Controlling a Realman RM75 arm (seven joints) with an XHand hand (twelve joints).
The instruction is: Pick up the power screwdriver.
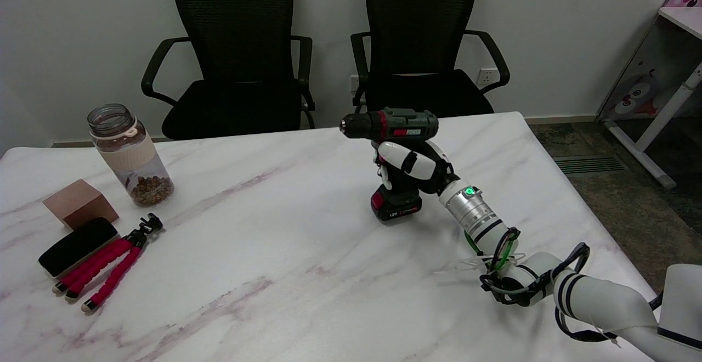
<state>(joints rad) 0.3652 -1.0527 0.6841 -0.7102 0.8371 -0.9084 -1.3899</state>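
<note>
One risk: the top-heavy power screwdriver (396,131), standing on its battery base near the marble table's (263,274) far edge, could twist or tip if the right hand (408,165), wrapped around its grip, lifts loosely.

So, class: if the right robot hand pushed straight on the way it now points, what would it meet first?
The power screwdriver: the right robot hand is already wrapped around its handle. Beyond that lies bare table, then probably the chairs.
</note>
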